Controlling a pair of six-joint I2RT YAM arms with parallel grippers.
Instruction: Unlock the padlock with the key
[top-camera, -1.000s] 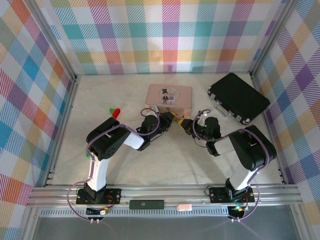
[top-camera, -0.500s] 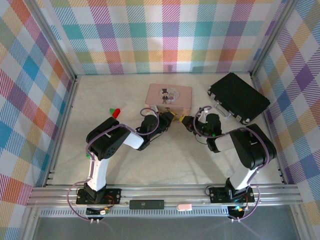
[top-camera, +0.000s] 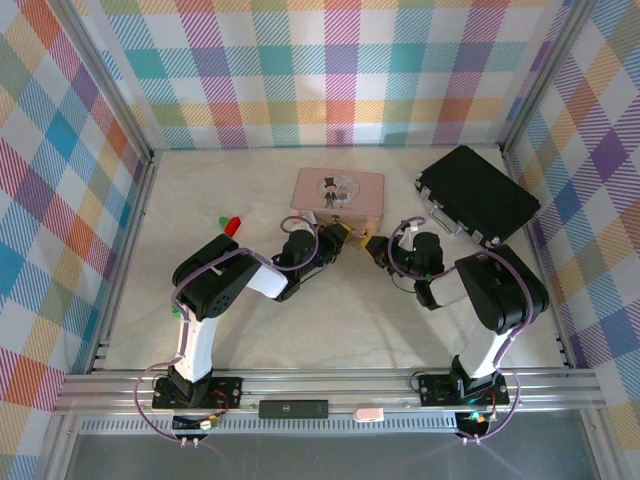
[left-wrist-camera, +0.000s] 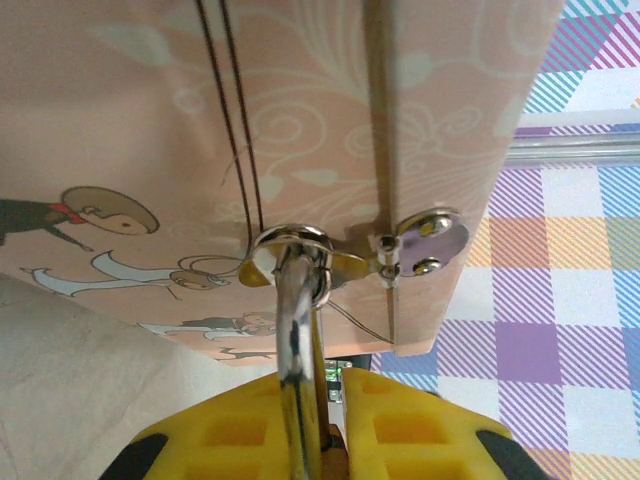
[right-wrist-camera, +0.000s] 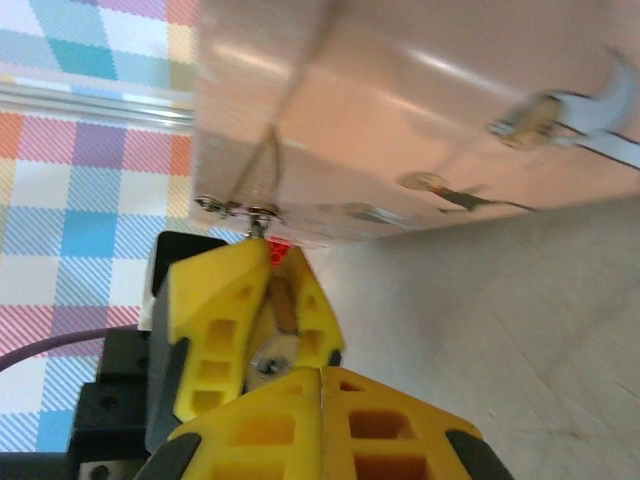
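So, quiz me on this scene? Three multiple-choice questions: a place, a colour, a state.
1. Where is the black case relative to the pink box?
A) on top of it
B) to its right, apart
C) inside it
2. What colour are the left hand's fingers?
A) yellow
B) blue
C) white
3. The left hand is:
A) wide open
B) closed on the padlock's silvery shackle
C) gripping the black case
Answers: 1 B, the case lies off to the box's right; 2 A, yellow shows in the wrist view; 3 B, the shackle runs between the closed fingers.
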